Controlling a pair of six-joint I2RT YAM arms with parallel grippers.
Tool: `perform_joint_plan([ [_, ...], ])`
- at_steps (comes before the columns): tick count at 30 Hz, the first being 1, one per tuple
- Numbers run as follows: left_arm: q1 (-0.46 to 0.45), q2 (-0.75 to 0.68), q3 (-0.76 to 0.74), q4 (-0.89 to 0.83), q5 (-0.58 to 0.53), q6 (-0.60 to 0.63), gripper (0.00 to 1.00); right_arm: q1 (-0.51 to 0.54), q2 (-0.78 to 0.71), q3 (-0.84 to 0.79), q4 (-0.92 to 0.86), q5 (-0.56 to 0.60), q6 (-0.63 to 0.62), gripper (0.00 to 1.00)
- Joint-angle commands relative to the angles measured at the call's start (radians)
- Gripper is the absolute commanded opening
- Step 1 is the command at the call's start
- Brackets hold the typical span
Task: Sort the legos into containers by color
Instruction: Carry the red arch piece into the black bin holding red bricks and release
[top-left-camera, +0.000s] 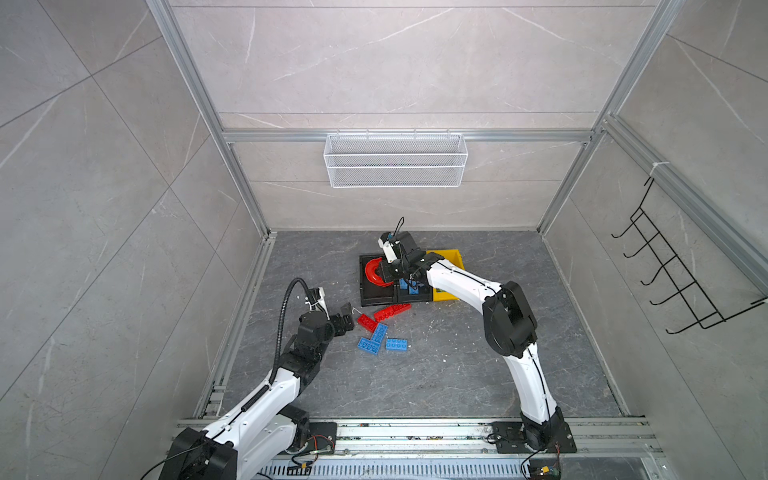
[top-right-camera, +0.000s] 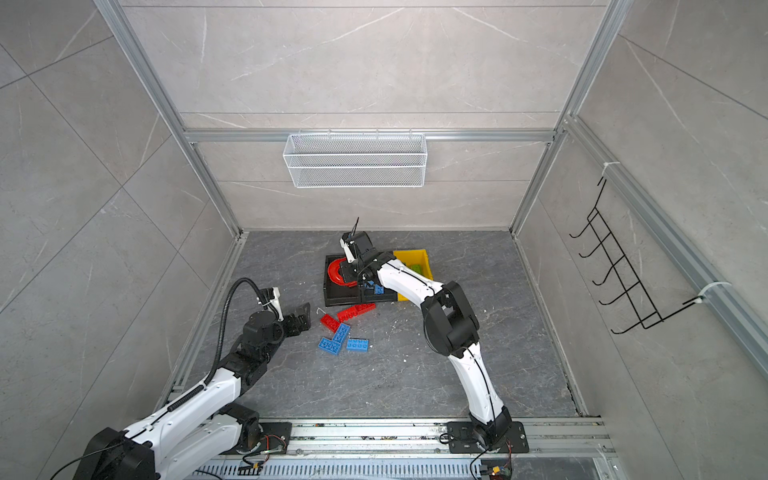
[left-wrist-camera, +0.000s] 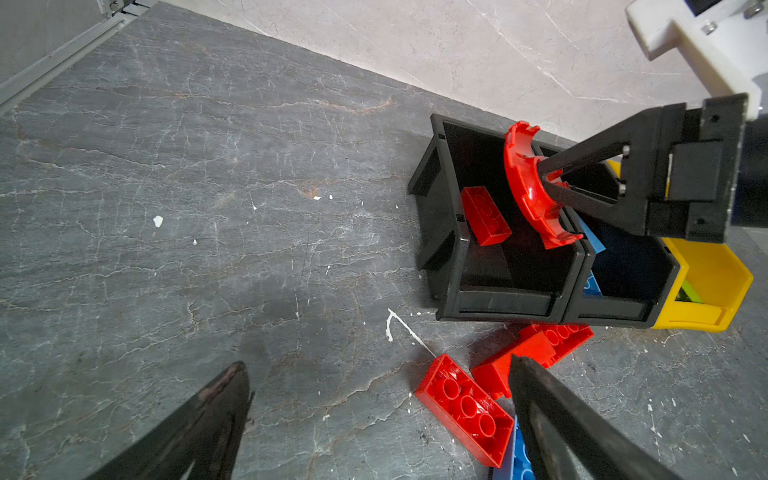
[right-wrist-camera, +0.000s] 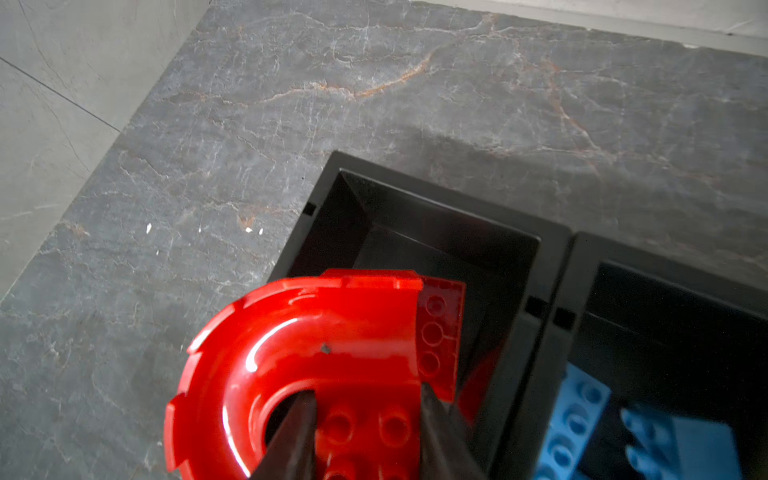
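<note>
My right claw (right-wrist-camera: 365, 395) is pinched narrow on the red arch (right-wrist-camera: 316, 332), one finger on either side of its studded foot. It holds the arch in the air above the end black bin (left-wrist-camera: 457, 257). A red brick (left-wrist-camera: 485, 216) leans inside that bin. Touching it stands the middle black bin (left-wrist-camera: 615, 309) with blue bricks (right-wrist-camera: 573, 415) in it. Next in the row is the yellow bin (left-wrist-camera: 715, 274), where a bit of green (left-wrist-camera: 690, 293) shows. My left claw (left-wrist-camera: 376, 365) stands wide and holds nothing, low over the counter (left-wrist-camera: 208, 208). Just beside it lie the loose red bricks (top-left-camera: 367, 321) in front of the bins, and three loose blue bricks (top-left-camera: 396, 344) nearer my bases.
</note>
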Motion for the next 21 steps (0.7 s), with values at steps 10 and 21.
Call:
perform_joint_plan([
  [10,0.000,-0.004,0.015,0.023,-0.005,-0.012,1.00,0.007,-0.076,-0.005,-0.036,-0.010,-0.001,0.60],
  [21,0.000,0.003,0.015,0.027,-0.011,-0.010,1.00,0.046,-0.451,-0.563,0.082,0.076,0.040,0.61],
])
